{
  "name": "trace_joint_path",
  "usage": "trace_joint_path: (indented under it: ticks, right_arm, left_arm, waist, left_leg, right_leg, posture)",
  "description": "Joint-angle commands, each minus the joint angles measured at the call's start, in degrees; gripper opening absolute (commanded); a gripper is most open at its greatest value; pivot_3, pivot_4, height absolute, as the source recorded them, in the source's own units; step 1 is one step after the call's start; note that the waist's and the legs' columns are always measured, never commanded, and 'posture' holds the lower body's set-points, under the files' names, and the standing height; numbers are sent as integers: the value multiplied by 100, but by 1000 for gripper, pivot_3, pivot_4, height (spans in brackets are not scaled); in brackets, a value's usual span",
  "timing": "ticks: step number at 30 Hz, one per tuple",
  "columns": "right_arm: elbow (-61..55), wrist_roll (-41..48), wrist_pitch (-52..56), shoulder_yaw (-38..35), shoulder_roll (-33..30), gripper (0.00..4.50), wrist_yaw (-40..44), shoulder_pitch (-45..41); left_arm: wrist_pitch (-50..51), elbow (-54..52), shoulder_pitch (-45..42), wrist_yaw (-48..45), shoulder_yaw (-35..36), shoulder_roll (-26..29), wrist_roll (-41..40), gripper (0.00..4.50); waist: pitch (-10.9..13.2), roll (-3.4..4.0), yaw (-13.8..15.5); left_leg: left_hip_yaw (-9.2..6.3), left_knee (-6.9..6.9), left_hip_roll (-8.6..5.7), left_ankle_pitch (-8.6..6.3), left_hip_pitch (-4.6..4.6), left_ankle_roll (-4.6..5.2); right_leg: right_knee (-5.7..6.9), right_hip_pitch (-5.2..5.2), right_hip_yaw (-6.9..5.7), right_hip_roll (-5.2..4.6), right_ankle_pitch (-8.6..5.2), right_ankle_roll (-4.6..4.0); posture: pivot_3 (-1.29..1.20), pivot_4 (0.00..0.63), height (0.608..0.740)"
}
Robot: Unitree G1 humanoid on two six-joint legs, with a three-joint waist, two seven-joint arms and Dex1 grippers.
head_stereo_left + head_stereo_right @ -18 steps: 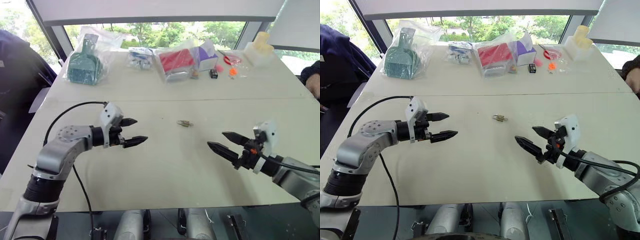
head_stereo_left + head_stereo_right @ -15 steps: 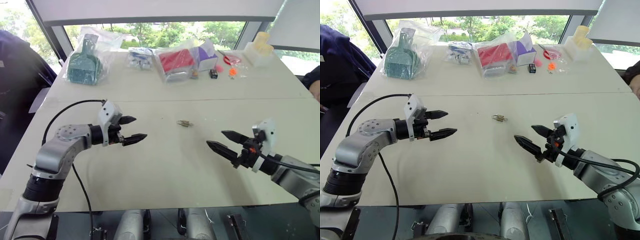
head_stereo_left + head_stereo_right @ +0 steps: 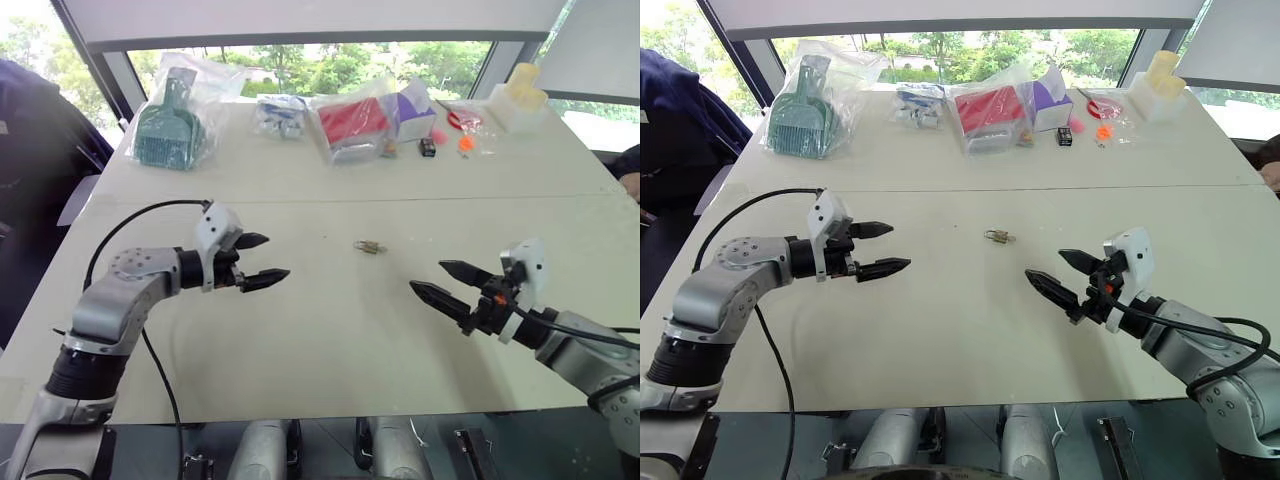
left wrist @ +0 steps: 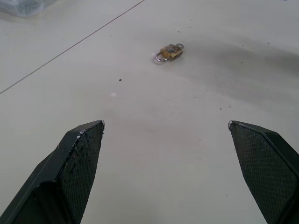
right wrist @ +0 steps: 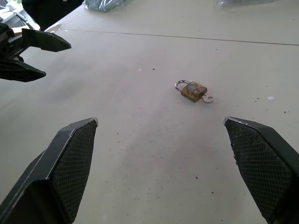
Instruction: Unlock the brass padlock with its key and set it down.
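The brass padlock (image 3: 370,246) lies on its side in the middle of the white table (image 3: 330,340), small and dull yellow with a thin silver shackle. A little silvery key (image 5: 208,98) sticks out of its end. My left gripper (image 3: 278,256) hovers open to the padlock's left, pointing toward it. My right gripper (image 3: 426,275) hovers open to its right and nearer me, also pointing at it. Both are well apart from the padlock (image 4: 169,52) and hold nothing. The right wrist view also catches the left gripper (image 5: 57,59) beyond the padlock (image 5: 193,90).
Along the far side lie a bagged green brush (image 3: 170,125), a bagged red item (image 3: 350,122), a purple box (image 3: 412,108), small black and orange trinkets (image 3: 428,146) and a cream object (image 3: 525,95). A person's sleeve (image 3: 630,165) shows at the right edge.
Both grippers have only drifted slightly and stay open. The padlock has not moved. The person's arm at the right edge has drawn back.
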Motion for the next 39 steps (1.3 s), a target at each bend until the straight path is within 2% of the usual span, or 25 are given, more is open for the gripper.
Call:
trace_joint_path:
  ticks: [1,5,10,16,21,25,29,33,36,39]
  right_arm:
    - [-88,13,-21,14,77,4500,-65,-141]
    - [-48,12,29,24,165,4500,-229,-266]
    - [-234,-48,52,18,337,4500,-604,-165]
    - [-1012,65,49,-234,700,4500,-1339,475]
    - [-1930,279,-18,-468,1019,4500,-2017,1375]
    - [-2734,381,-314,-531,1367,4500,-2664,2430]
    - [-2780,356,-1479,-11,1074,4500,-3007,3370]
    - [-2780,-100,-2715,843,717,4500,-3380,4083]
    - [-2780,-421,-3394,1343,451,4500,-3669,4359]
    - [-2780,-470,-3626,1493,253,4500,-3966,4314]
  left_arm:
    - [-647,620,-544,-441,-209,-56,219,4430]
    - [-1542,2214,-1498,-1084,-542,-350,592,4430]
    - [-3050,5209,-3084,-1722,-899,-1229,1282,4430]
    - [-4069,7647,-4232,-1507,-843,-2338,1877,4430]
    - [-4337,8259,-4431,-1197,-811,-2939,2299,4430]
    - [-4379,8457,-4512,-701,-883,-3520,2693,4430]
    - [-4200,8563,-4522,-333,-901,-3843,3039,4430]
    - [-3944,8621,-4486,-200,-937,-3961,3344,4430]
    - [-3835,8623,-4474,-467,-927,-3962,3463,4430]
    - [-3770,8594,-4473,-1191,-954,-3877,3520,4430]
  waist:
    - [0,0,9]
    - [0,0,2]
    - [1,-4,50]
    - [3,-8,151]
    - [6,-15,125]
    - [6,-16,158]
    - [9,-24,119]
    - [9,-27,122]
    - [8,-30,122]
    - [5,-35,121]
  left_leg:
    - [0,1,0,0,0,0]
    - [1,3,0,0,0,1]
    - [3,4,-3,1,-4,5]
    - [7,6,-3,-5,-11,16]
    - [7,11,-4,-9,-17,23]
    - [-5,14,-3,-8,-16,23]
    - [2,15,-2,-10,-14,24]
    - [1,9,0,-10,-3,23]
    - [1,10,0,-10,-1,23]
    - [1,11,0,-11,-1,22]
  right_leg:
    - [0,0,0,0,0,0]
    - [0,0,-1,0,1,-1]
    - [-2,2,-4,0,1,1]
    - [-1,-2,-5,0,3,4]
    - [-2,-2,-5,-2,3,6]
    - [0,3,-10,-1,2,6]
    - [-7,5,-9,-4,3,7]
    - [-5,8,-10,-4,0,8]
    - [-6,10,-10,-5,-4,13]
    - [-8,10,-10,-6,-4,12]
  posture:
    - [0,150,735]
    - [0,150,735]
    - [0,150,735]
    - [0,150,735]
    - [0,150,735]
    - [0,150,735]
    - [0,150,735]
    - [0,150,735]
    - [0,150,735]
    - [0,150,735]
